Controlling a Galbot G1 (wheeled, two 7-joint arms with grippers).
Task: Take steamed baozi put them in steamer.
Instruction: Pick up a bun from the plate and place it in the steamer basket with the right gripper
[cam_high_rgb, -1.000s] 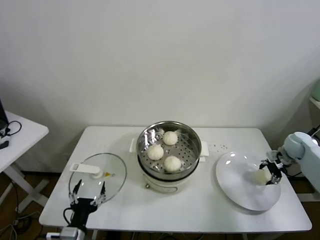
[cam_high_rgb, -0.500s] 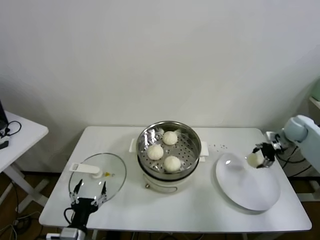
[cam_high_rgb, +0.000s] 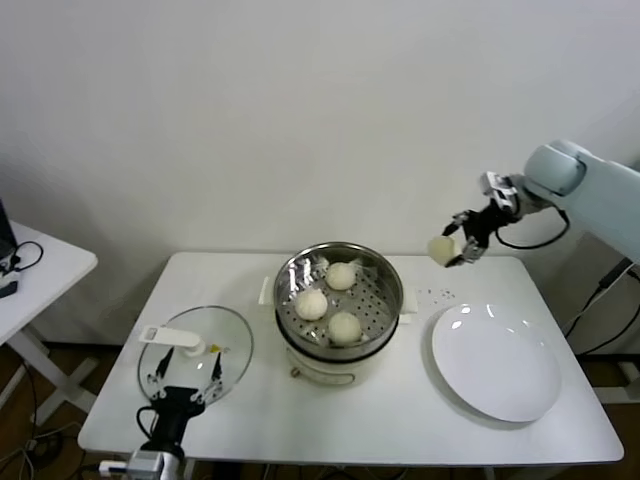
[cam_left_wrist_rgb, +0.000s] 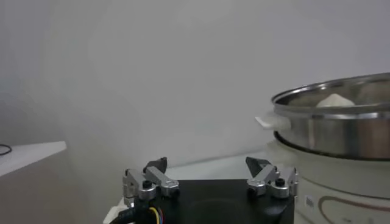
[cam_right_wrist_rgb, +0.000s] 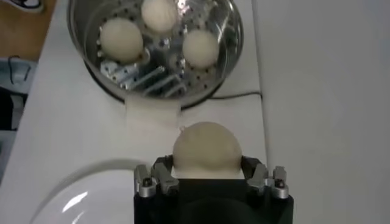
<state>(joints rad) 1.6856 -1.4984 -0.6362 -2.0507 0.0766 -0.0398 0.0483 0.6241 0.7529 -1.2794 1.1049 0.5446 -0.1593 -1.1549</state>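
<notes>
My right gripper (cam_high_rgb: 458, 245) is shut on a cream-white baozi (cam_high_rgb: 441, 250) and holds it in the air to the right of the steamer (cam_high_rgb: 385, 272), above the table's back edge. In the right wrist view the baozi (cam_right_wrist_rgb: 206, 150) sits between the fingers. The steel steamer (cam_right_wrist_rgb: 237, 33) on its cream pot holds three baozi (cam_high_rgb: 341, 276) (cam_high_rgb: 311, 304) (cam_high_rgb: 345, 326). My left gripper (cam_high_rgb: 181, 383) is open and empty at the table's front left, by the glass lid.
A flat glass lid (cam_high_rgb: 232, 335) with a white handle lies left of the pot. A white round plate (cam_high_rgb: 495, 375) lies bare on the right of the white table (cam_high_rgb: 400, 420). A small side table (cam_high_rgb: 50, 270) stands at the far left.
My right gripper lifted the baozi off the plate and carried it up and left towards the steamer. The plate is now bare. The left arm shifted slightly.
</notes>
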